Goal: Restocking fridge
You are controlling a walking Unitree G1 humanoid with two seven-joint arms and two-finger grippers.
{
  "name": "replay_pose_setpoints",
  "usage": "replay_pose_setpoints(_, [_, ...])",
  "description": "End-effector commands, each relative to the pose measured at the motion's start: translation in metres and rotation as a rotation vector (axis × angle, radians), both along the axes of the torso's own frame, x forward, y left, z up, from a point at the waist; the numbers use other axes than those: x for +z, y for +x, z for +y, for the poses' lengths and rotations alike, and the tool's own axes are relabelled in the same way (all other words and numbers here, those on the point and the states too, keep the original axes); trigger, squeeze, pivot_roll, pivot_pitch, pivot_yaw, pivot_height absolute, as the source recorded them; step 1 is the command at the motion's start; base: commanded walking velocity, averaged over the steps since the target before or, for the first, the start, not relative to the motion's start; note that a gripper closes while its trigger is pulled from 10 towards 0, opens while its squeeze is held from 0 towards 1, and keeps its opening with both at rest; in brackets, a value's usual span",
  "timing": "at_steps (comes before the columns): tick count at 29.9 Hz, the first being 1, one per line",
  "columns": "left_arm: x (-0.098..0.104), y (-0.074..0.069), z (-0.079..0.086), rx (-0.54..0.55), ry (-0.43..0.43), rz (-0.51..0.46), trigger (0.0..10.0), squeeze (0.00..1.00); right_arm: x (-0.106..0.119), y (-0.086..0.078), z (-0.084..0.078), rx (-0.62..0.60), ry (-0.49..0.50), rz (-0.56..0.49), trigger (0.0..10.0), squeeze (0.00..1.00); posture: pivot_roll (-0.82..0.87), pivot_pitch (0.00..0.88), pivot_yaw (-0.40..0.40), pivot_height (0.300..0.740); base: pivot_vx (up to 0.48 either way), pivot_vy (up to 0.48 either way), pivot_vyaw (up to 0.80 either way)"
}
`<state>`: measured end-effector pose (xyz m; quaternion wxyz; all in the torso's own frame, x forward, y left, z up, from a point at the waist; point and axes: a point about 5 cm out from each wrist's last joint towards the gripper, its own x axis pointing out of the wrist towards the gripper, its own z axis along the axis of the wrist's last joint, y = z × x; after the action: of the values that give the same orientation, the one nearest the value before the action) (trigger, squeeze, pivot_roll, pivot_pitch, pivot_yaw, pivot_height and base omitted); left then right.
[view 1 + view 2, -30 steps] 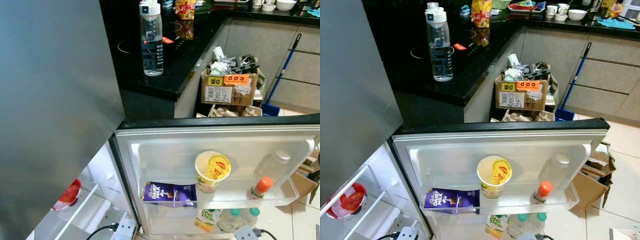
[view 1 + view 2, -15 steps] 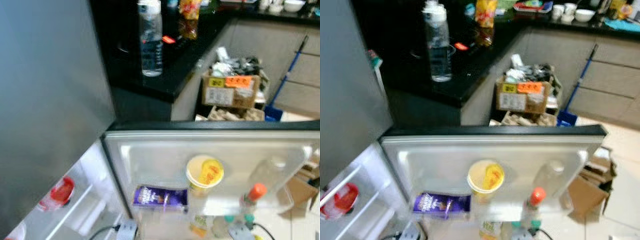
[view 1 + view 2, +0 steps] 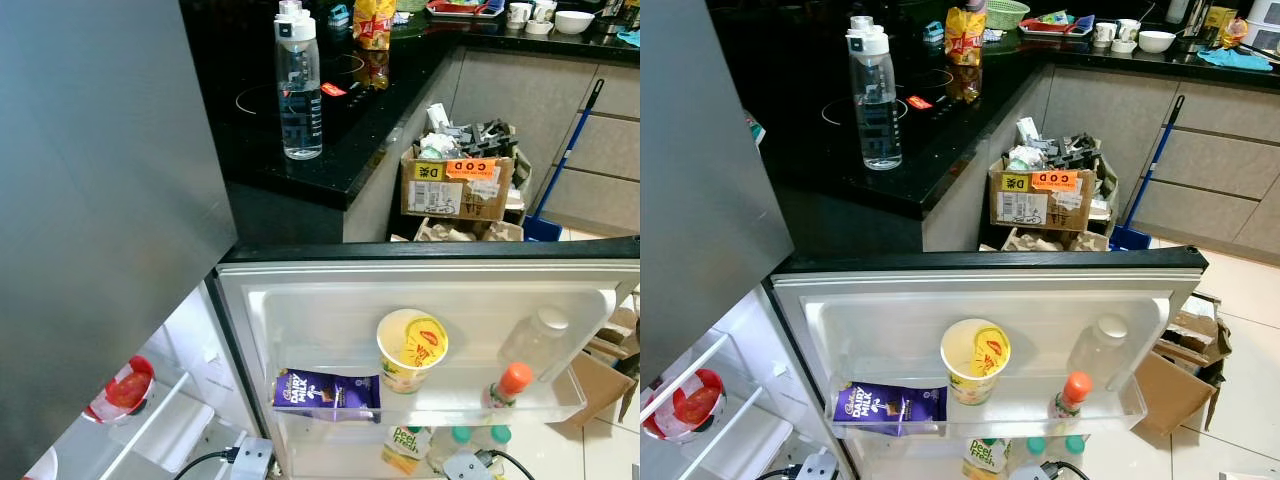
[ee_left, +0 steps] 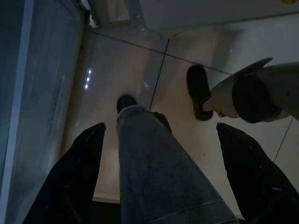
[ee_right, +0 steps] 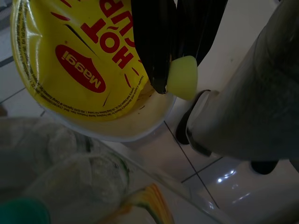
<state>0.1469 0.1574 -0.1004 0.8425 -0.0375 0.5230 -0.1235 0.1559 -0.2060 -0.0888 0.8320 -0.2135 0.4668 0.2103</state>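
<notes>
**Fridge door open, cup standing on its shelf**

The noodle cup (image 3: 411, 347) with its yellow lid stood upright on the clear door shelf (image 3: 560, 400) of the open fridge door (image 3: 420, 285), about in the middle of that shelf. To the left of the cup, on the same shelf, lay a purple chocolate bar (image 3: 326, 394), a little apart from it. To the right of the cup stood a small bottle with an orange cap (image 3: 508, 385), and beyond that, further right, a clear bottle with a white cap (image 3: 538, 340). Below the cup, on the lower shelf, I could see the top of a juice carton (image 3: 405, 443) and two green caps beside it.

Far behind the cup, on the black counter (image 3: 340, 150), a tall water bottle (image 3: 299, 85) stood upright. A cardboard box (image 3: 455, 185) full of scraps was on the floor, behind the cup and a little to the right. Well to the left of the cup, inside the fridge, there was a bowl with red content (image 3: 125, 390).

My right gripper (image 5: 170, 79) was below the cup's shelf, holding a second noodle cup by its rim, with both black fingers pressed together. My left gripper (image 4: 161, 128) hung well away from the cup, over the tiled floor, with its fingers (image 4: 79, 172) spread wide. Between them I saw a person's leg (image 4: 154, 163) in grey cloth.
</notes>
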Motion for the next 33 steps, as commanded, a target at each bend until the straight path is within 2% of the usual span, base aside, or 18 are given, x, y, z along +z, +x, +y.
replay_pose_setpoints(1, [-0.001, -0.002, 0.003, -0.004, 0.019, 0.014, 10.0, 0.0, 0.002, 0.004, 0.001, 0.026, 0.006, -0.019, 10.0, 0.0, -0.14, 0.0, -0.001, 0.74, -0.386, 0.0, 0.0])
replay_pose_setpoints(5, [-0.001, -0.001, 0.003, 0.012, 0.015, 0.008, 10.0, 0.0, 0.008, 0.017, 0.004, 0.083, -0.001, -0.053, 10.0, 0.0, -0.14, 0.0, -0.003, 0.74, -0.097, 0.0, 0.0])
replay_pose_setpoints(13, [-0.001, -0.001, 0.002, 0.01, 0.016, 0.011, 10.0, 0.0, 0.011, 0.025, 0.008, 0.119, -0.003, -0.077, 10.0, 0.0, -0.13, 0.0, -0.003, 0.74, 0.0, 0.0, 0.0])
replay_pose_setpoints(33, [-0.001, -0.001, 0.002, 0.008, 0.013, 0.011, 10.0, 0.0, 0.016, 0.034, 0.014, 0.181, 0.006, -0.113, 10.0, 0.0, -0.14, 0.0, 0.0, 0.74, -0.32, 0.0, 0.0])
